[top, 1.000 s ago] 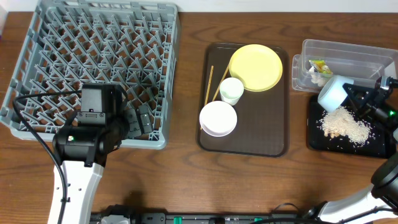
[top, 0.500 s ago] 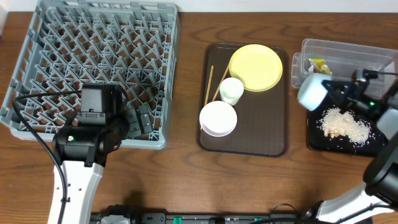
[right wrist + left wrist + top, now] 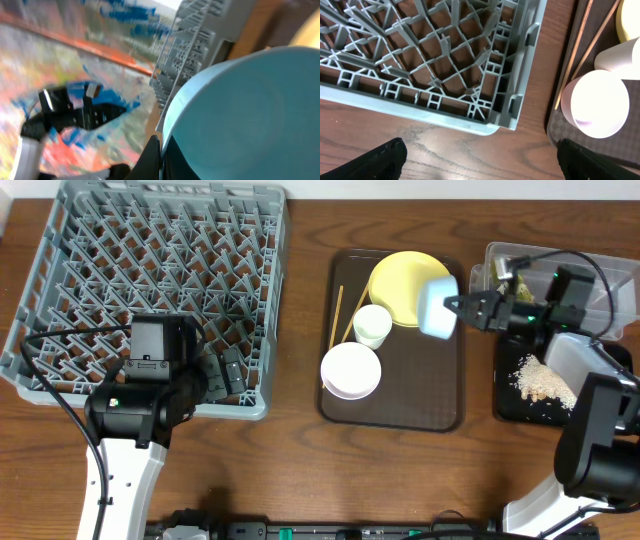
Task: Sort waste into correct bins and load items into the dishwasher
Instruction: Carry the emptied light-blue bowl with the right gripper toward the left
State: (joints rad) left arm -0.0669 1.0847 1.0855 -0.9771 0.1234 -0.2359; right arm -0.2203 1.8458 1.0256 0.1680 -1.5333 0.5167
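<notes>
Overhead: right pincer (image 3: pixel 458 306), clamped on light blue bowl (image 3: pixel 436 308), has left black tray (image 3: pixel 503 402) for dish rack (image 3: pixel 160 240); left pincer (image 3: pixel 228 372) gapes empty.

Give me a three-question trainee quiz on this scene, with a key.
1. True or false: the right hand holds the blue bowl.
2. Where do the crumbs lie? A) black tray B) rack C) brown tray
3. Fill in: the left hand is ____ (open or shut).
Key: 1 true; 2 A; 3 open.
</notes>
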